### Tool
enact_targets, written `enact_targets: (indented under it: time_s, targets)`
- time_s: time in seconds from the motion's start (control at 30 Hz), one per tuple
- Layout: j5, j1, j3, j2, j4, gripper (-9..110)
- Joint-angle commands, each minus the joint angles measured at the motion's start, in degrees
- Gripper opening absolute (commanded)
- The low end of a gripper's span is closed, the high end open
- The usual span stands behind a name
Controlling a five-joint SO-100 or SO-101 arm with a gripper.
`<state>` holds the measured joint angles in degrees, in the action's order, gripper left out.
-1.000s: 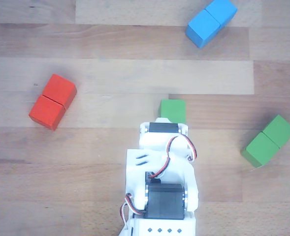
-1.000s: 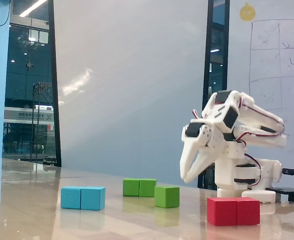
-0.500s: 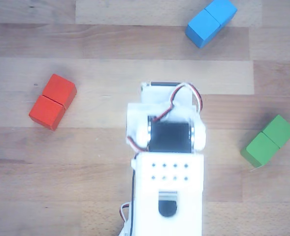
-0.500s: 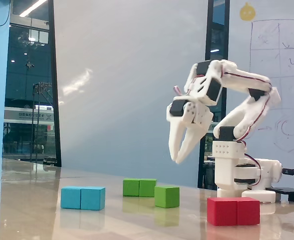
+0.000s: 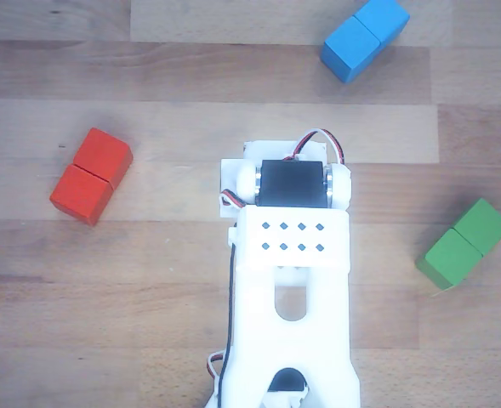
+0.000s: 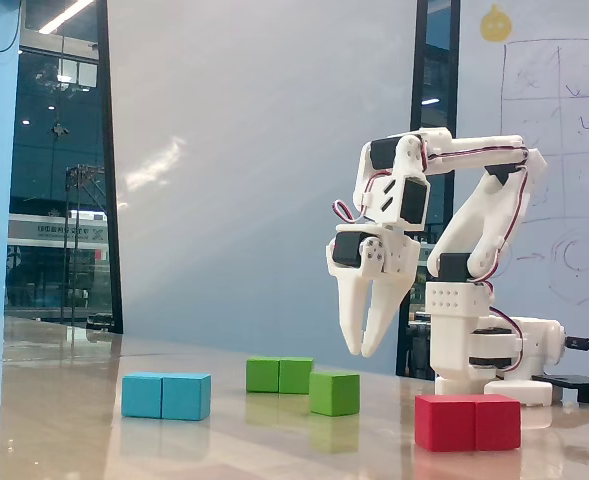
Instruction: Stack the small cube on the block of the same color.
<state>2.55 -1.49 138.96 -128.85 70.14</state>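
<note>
Arm folded, jaws hanging empty over the cube.
The arm (image 6: pixel 474 200) points its slightly parted jaws down, above the cube (image 6: pixel 334 393) on the tabletop (image 6: pixel 274 440); the green block (image 6: pixel 279 375) lies just behind the cube.

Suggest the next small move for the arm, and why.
Probably lower the end effector toward the small green cube. In the fixed view it hangs nearly closed above the table, holding nothing, and the cube sits free just below and to its left, apart from the green block. Depth alignment is unclear from this view.
</note>
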Motion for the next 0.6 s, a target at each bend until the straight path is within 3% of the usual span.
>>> enact_targets:
  time_s: [0.0,0.3,0.57]
  targets:
    - [0.35,0.7,-6.06,0.18,-1.05,11]
    - [0.35,2.99,-6.15,0.44,-1.14,27]
    - [0.35,5.62,-6.59,6.33,-1.14,30]
